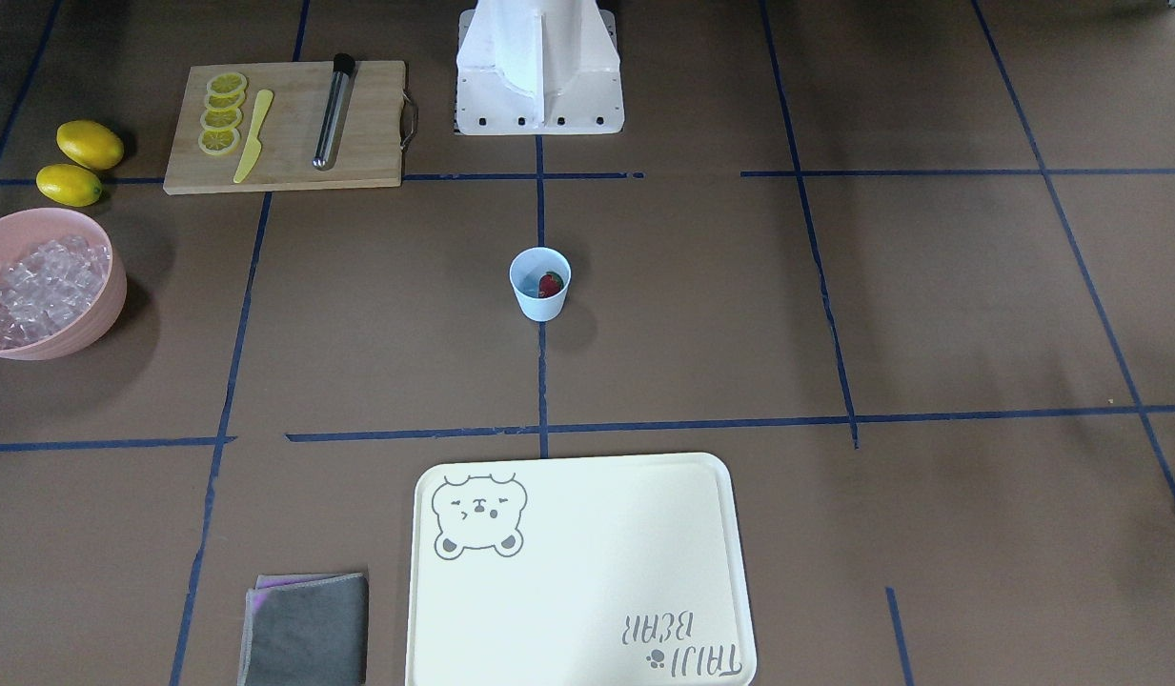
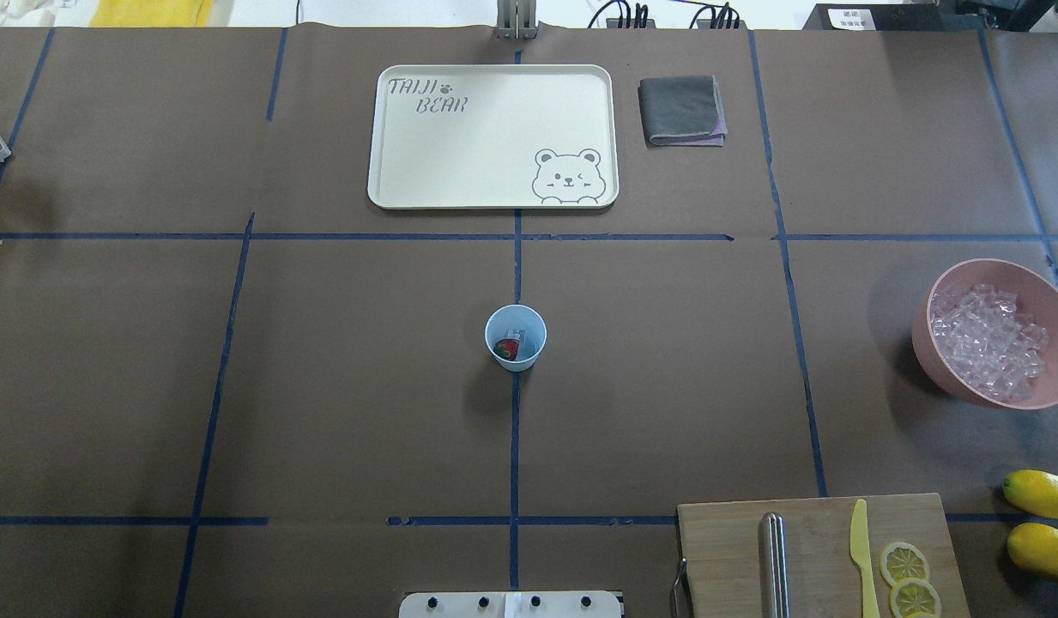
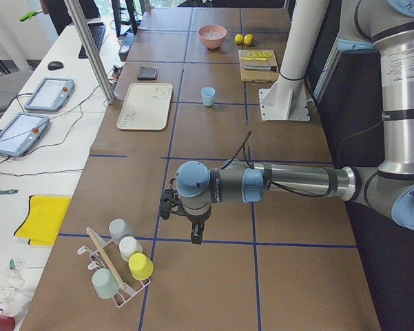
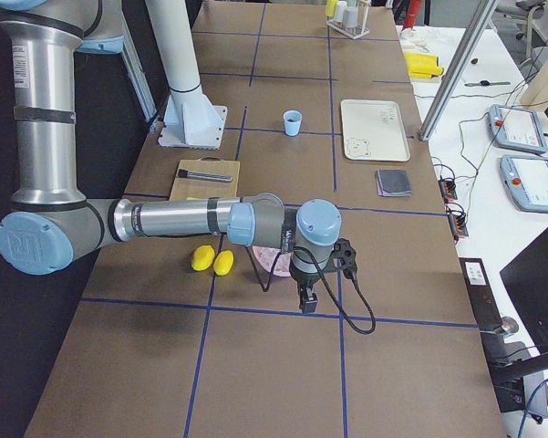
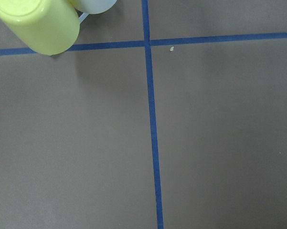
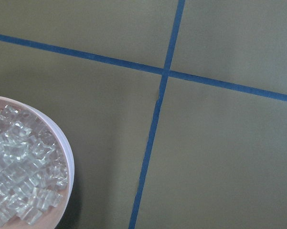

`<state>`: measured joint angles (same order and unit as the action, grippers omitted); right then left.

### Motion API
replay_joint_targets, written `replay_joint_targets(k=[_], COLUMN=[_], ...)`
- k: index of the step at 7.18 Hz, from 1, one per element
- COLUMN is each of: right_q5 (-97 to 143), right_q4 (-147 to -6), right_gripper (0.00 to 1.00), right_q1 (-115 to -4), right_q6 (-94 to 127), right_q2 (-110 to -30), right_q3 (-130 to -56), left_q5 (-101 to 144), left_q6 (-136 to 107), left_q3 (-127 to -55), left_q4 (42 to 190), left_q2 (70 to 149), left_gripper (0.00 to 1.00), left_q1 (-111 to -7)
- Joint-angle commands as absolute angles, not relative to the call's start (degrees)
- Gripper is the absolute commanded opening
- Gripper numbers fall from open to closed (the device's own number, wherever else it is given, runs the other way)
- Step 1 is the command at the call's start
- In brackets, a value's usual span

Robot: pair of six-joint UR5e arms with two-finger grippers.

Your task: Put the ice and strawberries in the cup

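Observation:
The pale-blue cup (image 1: 539,303) stands at the table's middle, also in the overhead view (image 2: 529,322). A dark-red strawberry (image 1: 550,284) lies inside it, with something clear beside it. The ice (image 1: 36,286) is heaped in a pink bowl (image 1: 112,297) at the robot's right end; the right wrist view shows the ice (image 6: 19,186) below. My left gripper (image 3: 195,238) hangs over the table's left end and my right gripper (image 4: 307,306) beside the bowl. Both are far from the cup and show only in side views, so I cannot tell whether they are open or shut.
A cream bear tray (image 1: 587,572) and a grey cloth (image 1: 306,629) lie at the operators' edge. A cutting board (image 1: 368,124) holds lemon slices, a yellow knife and a metal bar. Two lemons (image 1: 90,143) lie beside it. A cup rack (image 3: 120,269) stands near my left gripper.

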<state>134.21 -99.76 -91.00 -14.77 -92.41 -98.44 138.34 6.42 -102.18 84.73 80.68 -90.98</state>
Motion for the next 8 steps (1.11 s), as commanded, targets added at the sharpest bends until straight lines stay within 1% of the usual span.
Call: replay_joint_targets(k=[1, 8], right_q5=[134.2, 134.3], right_q4=[-99.4, -99.4], right_gripper=[1.00, 1.00], right_q1=[-91.0, -91.0], right_q6=[-14.8, -14.8], right_q2=[-92.4, -92.4], right_q3=[-98.4, -98.6], left_q5=[138.2, 138.2], left_q6=[6.4, 6.4], left_q3=[-102.0, -102.0], left_q4=[84.7, 84.5], left_q2=[80.7, 79.9], left_gripper=[1.00, 1.00], left_q1=[-91.0, -90.8])
